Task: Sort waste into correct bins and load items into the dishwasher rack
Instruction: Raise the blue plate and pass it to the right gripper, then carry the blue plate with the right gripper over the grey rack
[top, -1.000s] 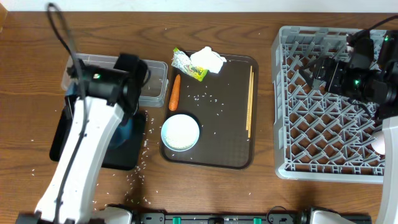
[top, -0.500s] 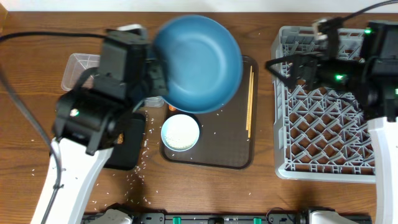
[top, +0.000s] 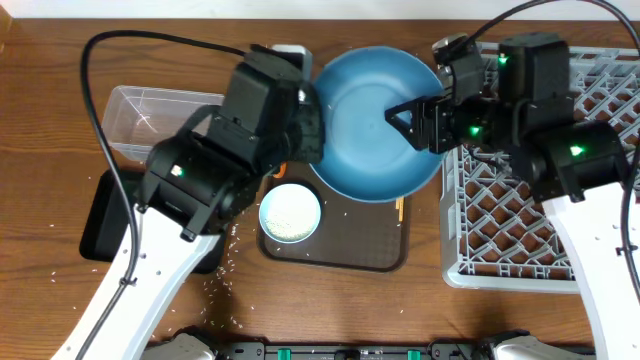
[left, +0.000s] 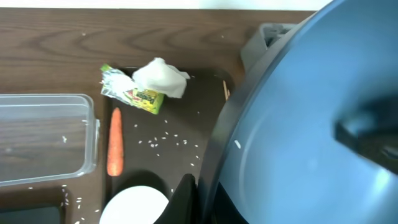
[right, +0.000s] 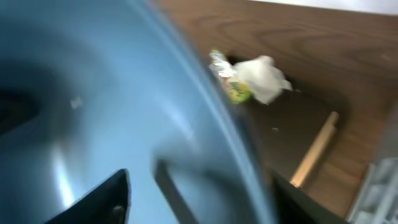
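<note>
While left gripper (top: 310, 132) clamps the large dark-blue round dish (top: 362, 150) aloft beside the grey pegged plastic rack (top: 520, 235), right gripper (top: 405, 120) straddles its rim, can't tell if clamped: handover step, next needs firm right grip before left lets go.

One blue dish (top: 370, 120), one white bowl (top: 291, 212), one carrot (left: 114, 142), one rack (top: 520, 240)

The blue dish (top: 375, 120) hides most of the chopsticks (top: 399, 208) overhead; the right wrist view is blurred.
</note>
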